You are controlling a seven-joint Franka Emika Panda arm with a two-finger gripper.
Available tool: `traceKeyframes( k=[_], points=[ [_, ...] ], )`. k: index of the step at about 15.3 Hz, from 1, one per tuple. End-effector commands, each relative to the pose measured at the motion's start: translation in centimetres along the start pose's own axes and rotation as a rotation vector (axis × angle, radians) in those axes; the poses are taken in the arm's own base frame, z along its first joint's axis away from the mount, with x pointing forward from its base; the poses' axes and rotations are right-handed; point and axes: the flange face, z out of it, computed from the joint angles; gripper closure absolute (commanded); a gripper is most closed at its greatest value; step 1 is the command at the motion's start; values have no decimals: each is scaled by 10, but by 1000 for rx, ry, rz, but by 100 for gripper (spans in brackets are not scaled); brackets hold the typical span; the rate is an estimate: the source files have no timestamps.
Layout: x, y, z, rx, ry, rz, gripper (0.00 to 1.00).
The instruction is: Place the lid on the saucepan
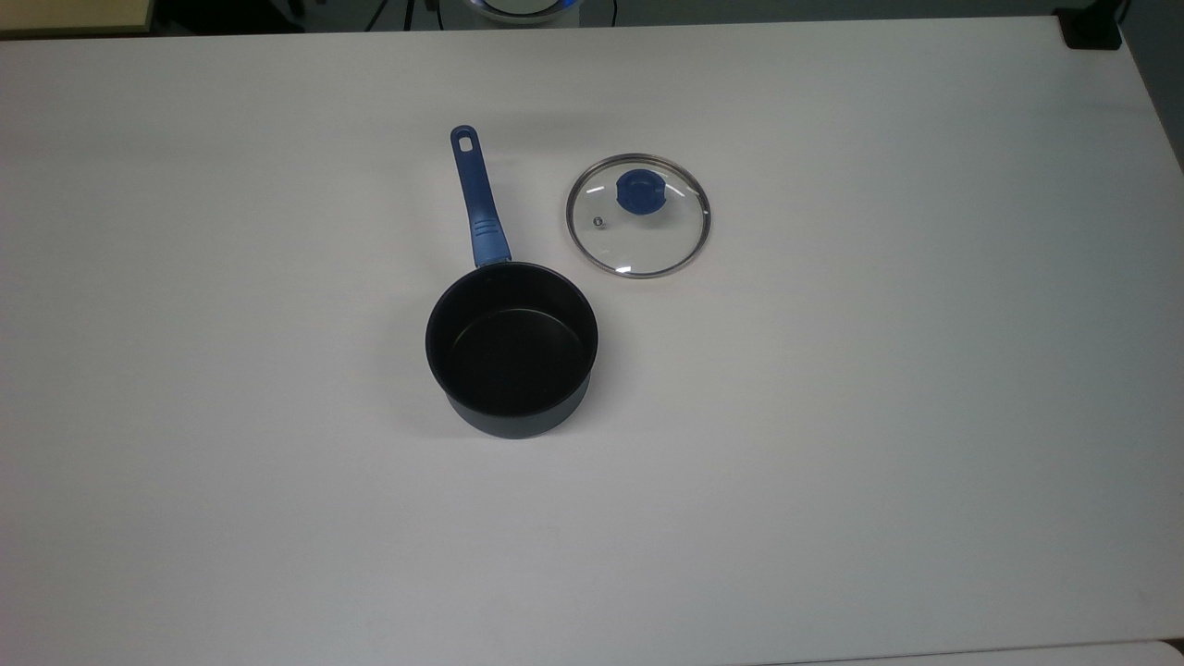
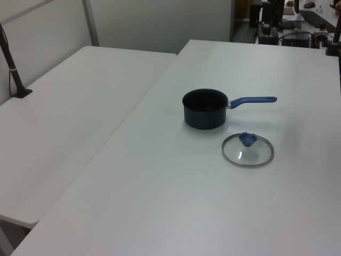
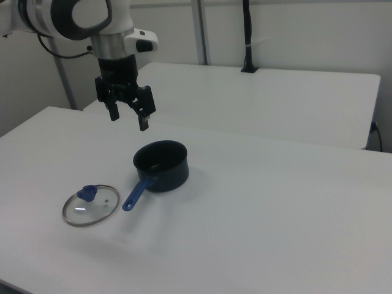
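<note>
Lid (image 3: 90,205) lies nearest the right-view camera, flat on the white counter (image 3: 275,208), knob (image 3: 87,193) up, just beside the saucepan (image 3: 161,165) handle (image 3: 138,195) and apart from the pot body. Glass with a steel rim: likely stiff, fragile and slippery; the blue knob looks the only sensible hold. Saucepan upright and open; its long axis runs along the handle, which points toward the lid's side. Gripper (image 3: 128,116) hangs high off to the side of the saucepan, fingers spread apart, holding nothing.
</note>
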Motion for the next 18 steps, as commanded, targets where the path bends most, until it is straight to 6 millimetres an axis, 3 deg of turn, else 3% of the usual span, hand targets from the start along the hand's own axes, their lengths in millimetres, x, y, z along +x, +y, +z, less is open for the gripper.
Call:
traceKeyframes(
  k=[1,15,18],
  points=[
    [0,4,-3,21,-10,-13,0],
    [8,10,5,64,-11,1,0],
    [12,9,-3,69,2,0,0]
  ],
)
